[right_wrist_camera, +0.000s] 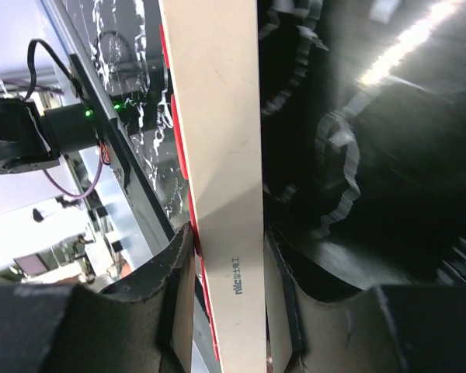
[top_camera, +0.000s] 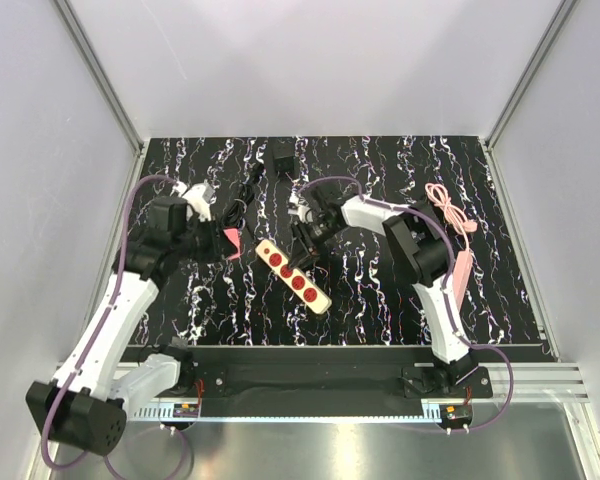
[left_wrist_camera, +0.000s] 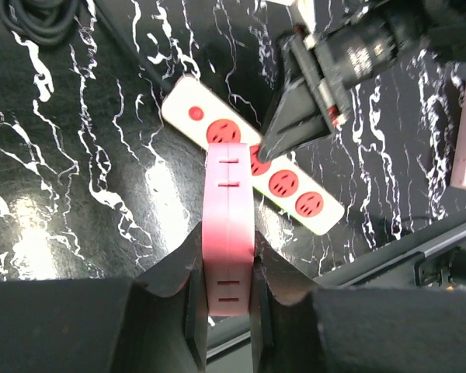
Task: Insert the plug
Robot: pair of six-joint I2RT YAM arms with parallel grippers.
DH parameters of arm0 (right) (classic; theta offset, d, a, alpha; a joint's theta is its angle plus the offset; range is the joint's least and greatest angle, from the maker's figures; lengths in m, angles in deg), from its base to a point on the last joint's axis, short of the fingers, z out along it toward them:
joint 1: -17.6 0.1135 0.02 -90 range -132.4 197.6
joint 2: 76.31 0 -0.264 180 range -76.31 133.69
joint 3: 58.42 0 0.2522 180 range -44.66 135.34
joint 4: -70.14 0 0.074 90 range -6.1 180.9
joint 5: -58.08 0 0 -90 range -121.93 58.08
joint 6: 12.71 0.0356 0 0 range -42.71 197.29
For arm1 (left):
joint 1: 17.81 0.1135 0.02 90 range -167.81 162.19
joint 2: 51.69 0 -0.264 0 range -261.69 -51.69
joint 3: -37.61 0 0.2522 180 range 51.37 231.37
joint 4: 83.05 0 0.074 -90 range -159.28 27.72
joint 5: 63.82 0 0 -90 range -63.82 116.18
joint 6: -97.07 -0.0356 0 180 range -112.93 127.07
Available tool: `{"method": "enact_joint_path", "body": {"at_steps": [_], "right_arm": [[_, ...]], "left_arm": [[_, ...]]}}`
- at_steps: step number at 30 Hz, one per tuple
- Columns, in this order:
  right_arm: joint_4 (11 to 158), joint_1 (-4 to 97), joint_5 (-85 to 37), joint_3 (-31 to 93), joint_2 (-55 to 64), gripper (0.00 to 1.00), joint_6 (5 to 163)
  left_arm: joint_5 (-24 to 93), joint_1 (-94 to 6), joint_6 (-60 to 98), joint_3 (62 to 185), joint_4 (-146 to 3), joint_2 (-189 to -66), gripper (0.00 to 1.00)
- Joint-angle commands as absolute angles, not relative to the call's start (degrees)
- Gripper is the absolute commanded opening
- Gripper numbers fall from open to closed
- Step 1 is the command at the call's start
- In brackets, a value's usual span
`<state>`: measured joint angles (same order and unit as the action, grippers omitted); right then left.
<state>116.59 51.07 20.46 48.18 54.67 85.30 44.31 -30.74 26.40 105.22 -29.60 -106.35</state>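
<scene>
Clamping the cream power strip with red round sockets [top_camera: 293, 275] near its middle, the right gripper [right_wrist_camera: 227, 241] has one finger pressed to each side of the strip body. The left gripper [left_wrist_camera: 227, 260] is pinched on a flat pink plastic block with small slots [left_wrist_camera: 230, 202], held edge-up high above the table and well away from the right gripper's fingers. The small black boxy adapter plug [top_camera: 283, 155] sits by the far edge of the black marbled table [top_camera: 380, 300], well apart from both grippers, with its thin black cord [top_camera: 244, 198] bundled between it and the left gripper. Judgement: the plug is not yet in hand. Risks noted. (1) Both grippers are occupied, so neither can take the plug until one lets go; if the right one releases, the strip is free to slide or swivel under insertion force. (2) The right fingers crowd the sockets, so a small sideways move could nudge the strip. (3) The right grip sits near the middle only, so a push at the near-end sockets would likely pivot the strip. (4) The bundled cord may drag or snag when the plug is lifted, twisting the prongs off line. Prong orientation cannot be told from these views.
</scene>
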Motion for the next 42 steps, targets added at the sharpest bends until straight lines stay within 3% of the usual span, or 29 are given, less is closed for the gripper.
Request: {"method": "enact_joint_path", "body": {"at_steps": [1, 7, 13, 23, 28, 31, 35, 37, 39, 42], "right_arm": [[116.86, 47.13, 9.92, 46.13, 52.28, 0.39, 86.96], [117.12, 45.02, 9.47, 47.27, 52.27, 0.53, 86.52], [116.86, 44.58, 7.80, 47.89, 51.92, 0.54, 85.99], [116.95, 41.94, 2.97, 48.42, 42.27, 0.49, 89.40], [116.60, 41.41, -7.48, 43.51, 34.09, 0.46, 93.72], [114.67, 41.33, -14.94, 38.85, 28.91, 0.46, 95.38], [112.20, 40.80, -16.54, 31.91, 23.63, 0.46, 97.84], [112.29, 40.19, -17.51, 30.58, 22.04, 0.46, 99.25], [112.29, 39.66, -20.84, 28.91, 20.73, 0.44, 103.64], [113.34, 39.57, -27.69, 28.03, 19.58, 0.42, 111.90]], "left_arm": [[42.09, -33.27, 24.56, 109.11, -27.80, -110.04, 0.00], [38.57, -36.09, 24.82, 111.05, -27.01, -112.95, 0.00], [40.07, -36.79, 23.95, 113.51, -27.89, -118.57, 0.00], [38.14, -40.13, 19.83, 121.76, -24.83, -127.35, 0.00], [35.31, -44.87, 14.91, 131.43, -18.49, -135.27, 0.00], [32.79, -49.26, 2.29, 133.73, -17.69, -137.12, 0.00], [27.42, -49.71, -1.37, 137.75, -17.61, -138.87, 0.00], [24.88, -49.62, 2.82, 140.57, -17.17, -142.11, 0.00], [20.39, -49.54, 17.56, 145.84, -14.11, -145.37, 0.00], [28.52, -49.54, 31.56, 148.76, -10.57, -150.83, 0.00]]}}
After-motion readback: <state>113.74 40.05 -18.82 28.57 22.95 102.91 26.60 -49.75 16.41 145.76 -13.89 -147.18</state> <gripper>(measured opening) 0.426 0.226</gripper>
